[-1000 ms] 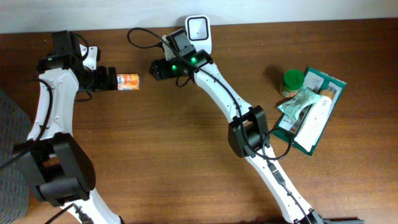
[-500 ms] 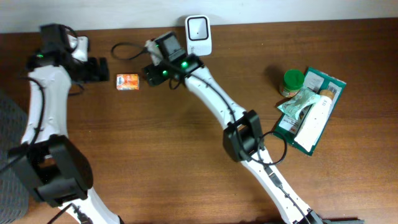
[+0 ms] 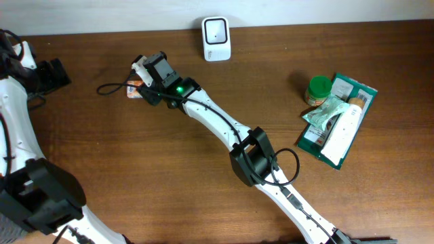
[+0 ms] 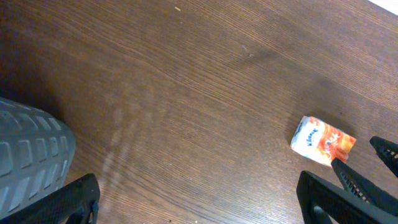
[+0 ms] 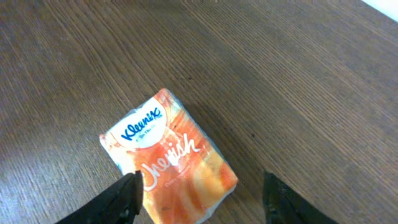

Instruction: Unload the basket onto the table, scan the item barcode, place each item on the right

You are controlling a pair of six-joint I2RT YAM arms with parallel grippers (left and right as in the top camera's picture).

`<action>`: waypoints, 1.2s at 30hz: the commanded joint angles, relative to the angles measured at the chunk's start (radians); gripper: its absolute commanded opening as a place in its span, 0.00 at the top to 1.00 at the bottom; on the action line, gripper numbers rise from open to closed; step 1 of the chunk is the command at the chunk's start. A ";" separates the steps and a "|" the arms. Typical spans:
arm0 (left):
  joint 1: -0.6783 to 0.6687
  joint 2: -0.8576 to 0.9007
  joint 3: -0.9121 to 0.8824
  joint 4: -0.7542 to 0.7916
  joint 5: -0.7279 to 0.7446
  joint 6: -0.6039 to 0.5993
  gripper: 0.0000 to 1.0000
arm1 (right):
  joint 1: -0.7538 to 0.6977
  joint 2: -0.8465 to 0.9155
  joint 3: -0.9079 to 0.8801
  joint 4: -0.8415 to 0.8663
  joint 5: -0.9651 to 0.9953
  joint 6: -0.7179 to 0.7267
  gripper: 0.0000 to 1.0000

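Beneath right claw [image 5: 200,186], tissue pack [image 5: 168,158]

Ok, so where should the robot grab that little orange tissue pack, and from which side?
Across its two long edges, coming straight down from above. The tissue pack lies flat on the table, so only its thin sides can be pinched. The right gripper hangs open over it, a finger on each side.

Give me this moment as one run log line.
phase: pre-grasp | right gripper: open, straddling tissue pack | left gripper: open, empty, far left | scanner: at back edge
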 commanded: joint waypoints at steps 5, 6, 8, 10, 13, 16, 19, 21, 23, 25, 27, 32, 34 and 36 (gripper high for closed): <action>0.005 -0.006 0.014 -0.002 -0.004 -0.016 0.01 | 0.001 0.042 -0.024 0.031 -0.003 0.085 0.48; 0.005 -0.006 0.014 -0.002 -0.004 -0.017 0.01 | -0.001 0.046 -0.035 0.044 -0.002 0.116 0.49; 0.005 -0.006 0.014 -0.002 -0.004 -0.017 0.01 | -0.006 0.057 -0.050 0.055 -0.003 0.165 0.52; 0.005 -0.006 0.014 -0.002 -0.004 -0.016 0.01 | -0.010 0.057 -0.067 0.051 -0.003 0.173 0.66; 0.005 -0.006 0.014 -0.002 -0.004 -0.016 0.01 | -0.011 0.050 -0.065 0.023 -0.003 0.173 0.93; 0.006 -0.006 0.014 -0.002 -0.004 -0.016 0.01 | -0.032 -0.010 -0.026 -0.126 -0.002 0.173 0.96; 0.005 -0.006 0.014 -0.002 -0.004 -0.017 0.01 | -0.065 -0.065 0.028 -0.331 -0.003 0.173 0.96; 0.006 -0.006 0.014 -0.002 -0.004 -0.017 0.01 | -0.098 -0.092 0.058 -0.525 -0.003 0.172 0.96; 0.006 -0.006 0.014 -0.002 -0.004 -0.016 0.01 | -0.137 -0.098 0.066 -0.718 -0.003 0.172 0.96; 0.006 -0.006 0.014 -0.002 -0.004 -0.016 0.01 | -0.177 -0.098 0.066 -0.863 -0.008 0.172 0.96; 0.006 -0.006 0.014 -0.002 -0.004 -0.016 0.01 | -0.224 -0.103 0.066 -0.958 -0.015 0.148 0.95; 0.005 -0.006 0.014 -0.002 -0.004 -0.016 0.01 | -0.290 -0.200 0.067 -1.017 -0.053 0.058 0.54; 0.006 -0.006 0.014 -0.002 -0.004 -0.017 0.01 | -0.298 -0.259 0.067 -1.027 -0.053 -0.066 0.40; 0.006 -0.006 0.014 -0.002 -0.004 -0.016 0.01 | -0.299 -0.282 0.067 -1.027 -0.052 -0.130 0.35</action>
